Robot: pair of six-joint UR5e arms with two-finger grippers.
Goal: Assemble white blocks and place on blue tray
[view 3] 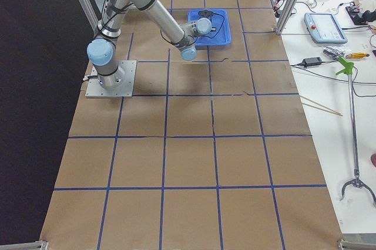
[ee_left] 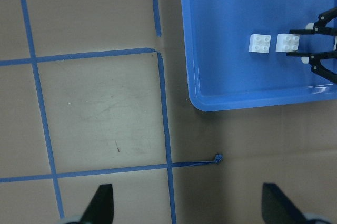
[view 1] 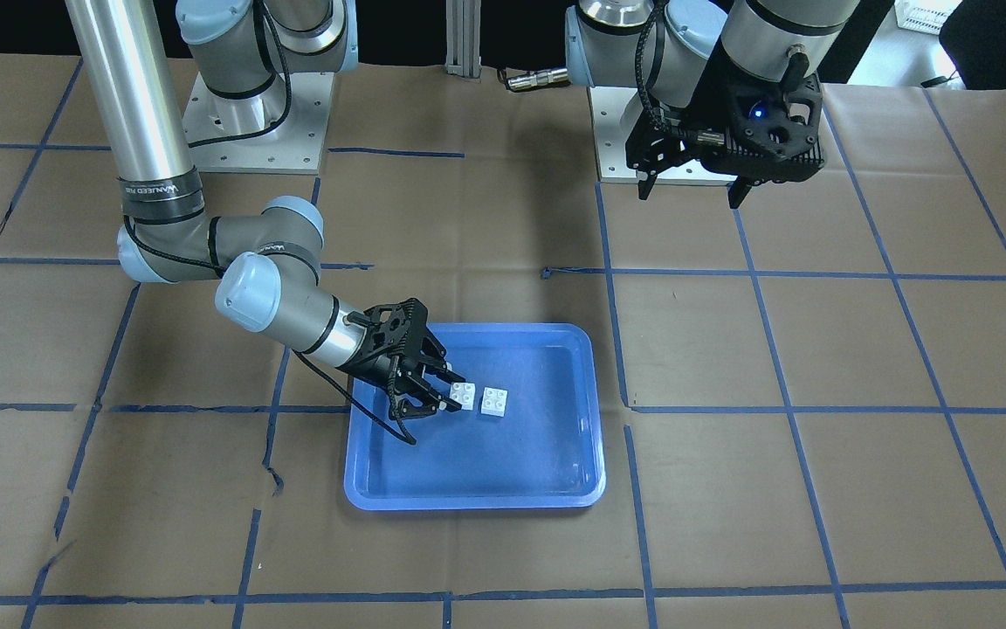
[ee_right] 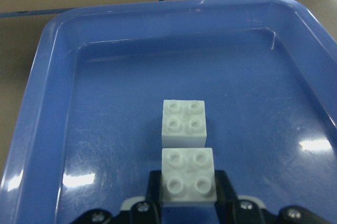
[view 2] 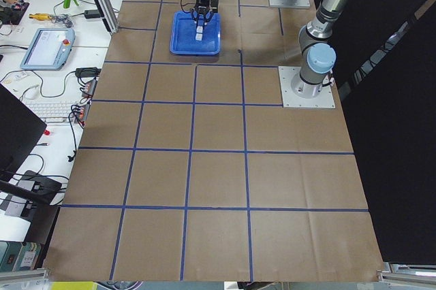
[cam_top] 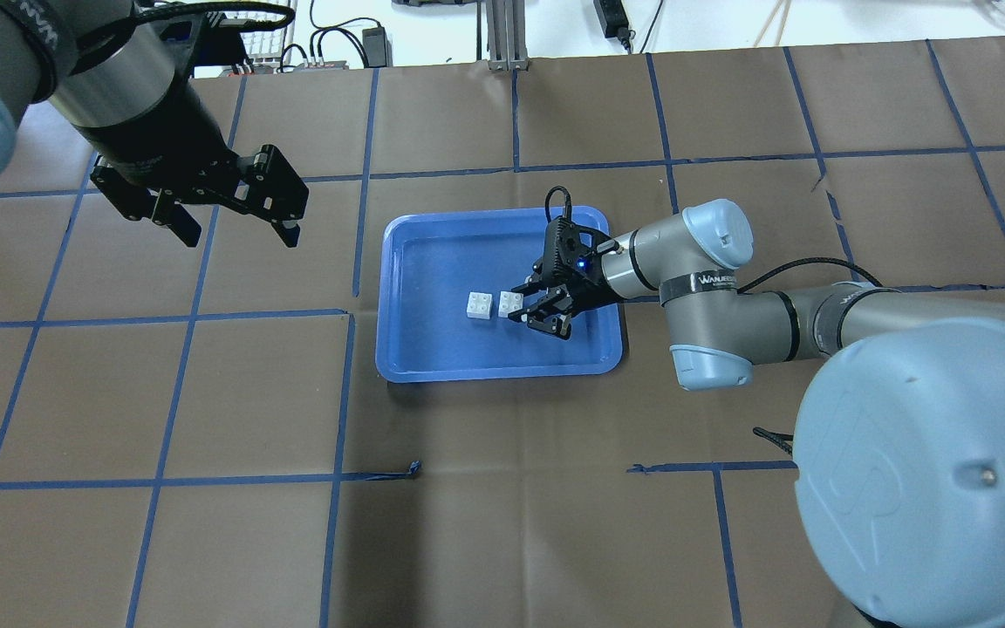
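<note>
White blocks (ee_left: 259, 43) side by side in blue tray (ee_left: 226, 13); right hand (ee_left: 293, 42) flanks one.

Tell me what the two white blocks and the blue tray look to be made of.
The far white block and near white block are likely hard moulded plastic, opaque with a satin finish: crisp edges and four round moulded studs each. The blue tray is probably glossy moulded plastic: bright glare patches on its floor, rounded corners and a smooth one-piece raised rim.
</note>
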